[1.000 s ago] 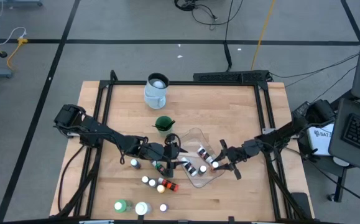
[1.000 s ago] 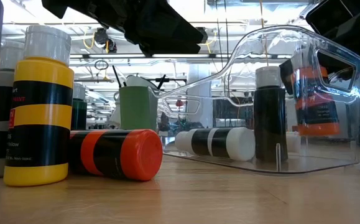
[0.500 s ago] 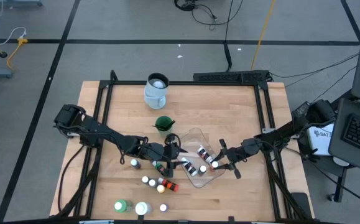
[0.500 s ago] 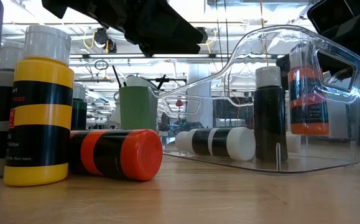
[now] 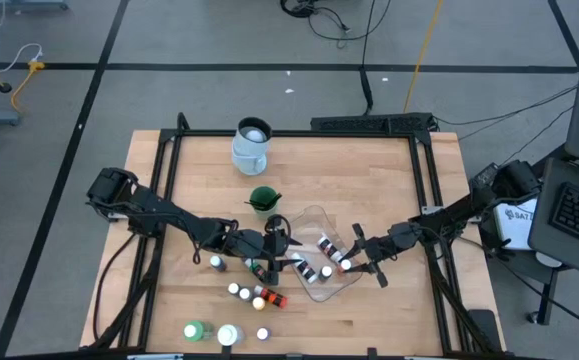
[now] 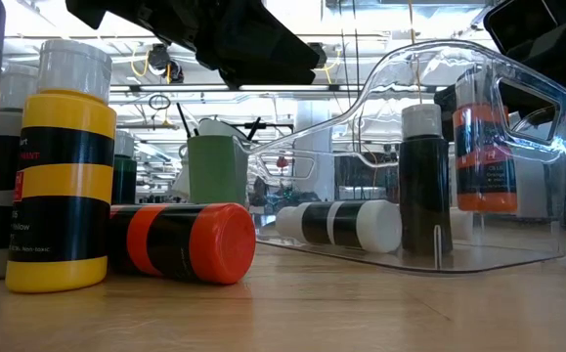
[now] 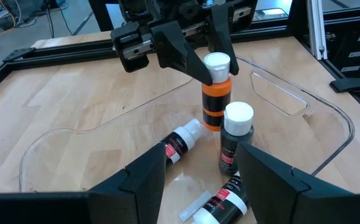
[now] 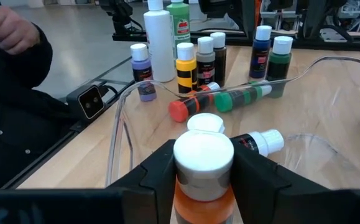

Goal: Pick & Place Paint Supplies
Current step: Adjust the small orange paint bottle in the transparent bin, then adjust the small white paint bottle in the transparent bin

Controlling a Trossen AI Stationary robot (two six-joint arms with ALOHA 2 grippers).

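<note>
Here the right gripper (image 7: pixel 214 62) jaws flank the upright orange bottle (image 7: pixel 215 99) in the tub (image 7: pixel 329 112), left gripper (image 5: pixel 277 243) jaws apart

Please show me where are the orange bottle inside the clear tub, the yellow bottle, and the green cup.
orange bottle (image 7: pixel 216 99): left wrist view, on its orange label band.
yellow bottle (image 6: pixel 60 191): low view, on its yellow and black body.
green cup (image 6: pixel 216 168): low view, on its side wall.

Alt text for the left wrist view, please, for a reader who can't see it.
The right gripper straddles the white cap of an upright orange paint bottle inside the clear plastic tub. Beside it stands a dark bottle; two more bottles lie flat nearby, framed by the left gripper's open fingers.
</note>
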